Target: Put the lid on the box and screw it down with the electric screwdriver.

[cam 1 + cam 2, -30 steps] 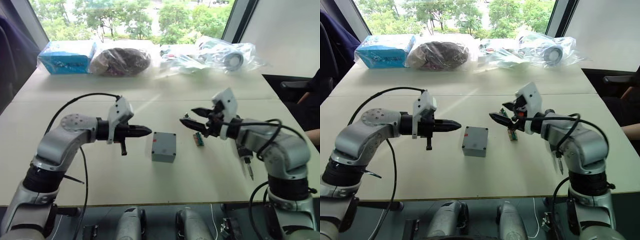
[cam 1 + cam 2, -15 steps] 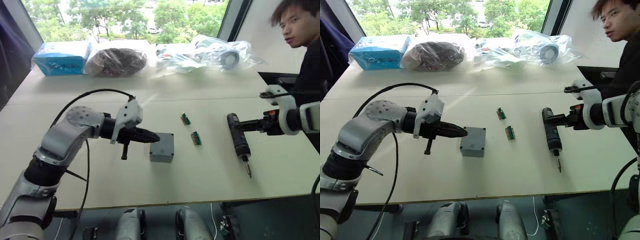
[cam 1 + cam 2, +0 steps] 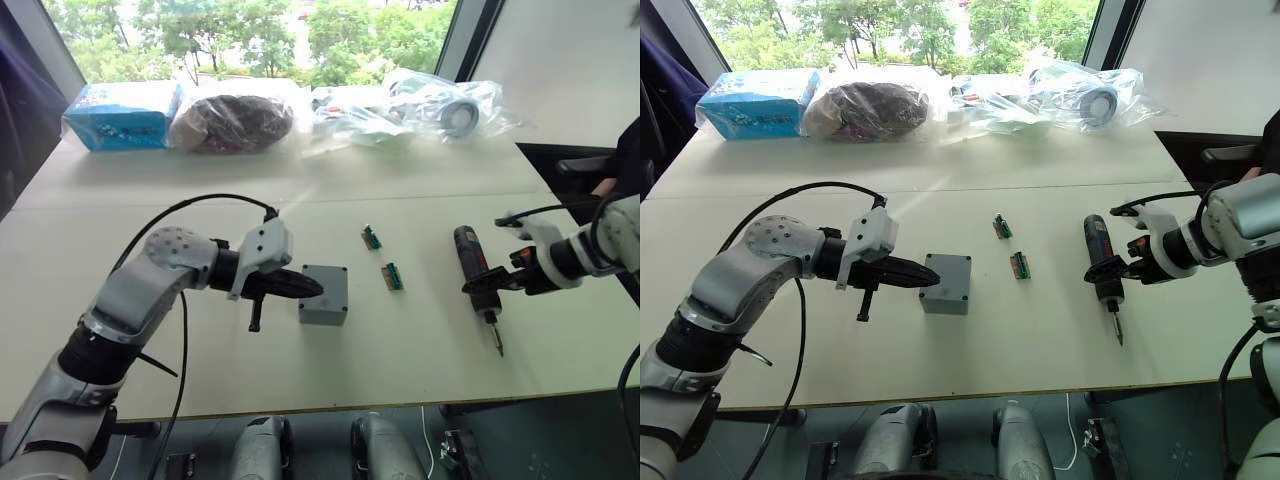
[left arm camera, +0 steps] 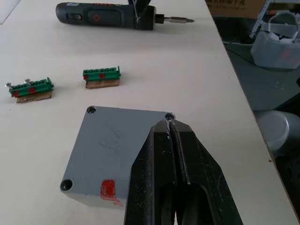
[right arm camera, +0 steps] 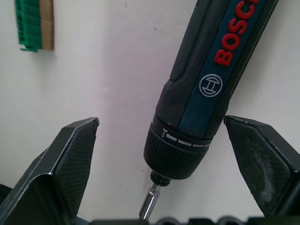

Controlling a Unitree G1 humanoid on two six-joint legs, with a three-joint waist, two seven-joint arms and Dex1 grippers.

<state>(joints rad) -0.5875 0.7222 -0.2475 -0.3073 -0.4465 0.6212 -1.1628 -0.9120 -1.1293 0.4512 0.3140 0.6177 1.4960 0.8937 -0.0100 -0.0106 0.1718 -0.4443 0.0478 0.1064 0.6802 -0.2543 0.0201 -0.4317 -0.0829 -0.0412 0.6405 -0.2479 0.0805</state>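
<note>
The left pincer (image 4: 171, 140) has its two black fingers pressed together, holding nothing, with the tips hovering above the lid (image 4: 117, 145) at the corner near one screw hole; half a second ago the tips had only reached the near edge of the grey enclosure, so the arm has pushed a little farther over it. The lid sits closed on the box (image 3: 324, 296), its red mark at the corner nearest the wrist camera, and the box stands where it stood before, near the middle of the surface (image 3: 400, 350). The right pincer (image 5: 159, 154) is spread wide, one finger on each side of the electric screwdriver (image 5: 206, 89) just behind its metal bit, with neither pad touching the tool. In the head views this pincer now hovers low beside the tool's front end (image 3: 478, 282), whereas half a second ago it was at the tool's rear, farther from the robot. The screwdriver lies flat on the surface, bit pointing toward the robot's edge, well to the right of the box. Two small green terminal blocks (image 3: 393, 276) lie between box and screwdriver, unmoved. Along the far edge a blue carton (image 3: 125, 113) and clear plastic bags (image 3: 440, 105) remain in place. A person's dark sleeve (image 3: 628, 160) shows at the right edge, where a half second ago the person leaned further into view.
</note>
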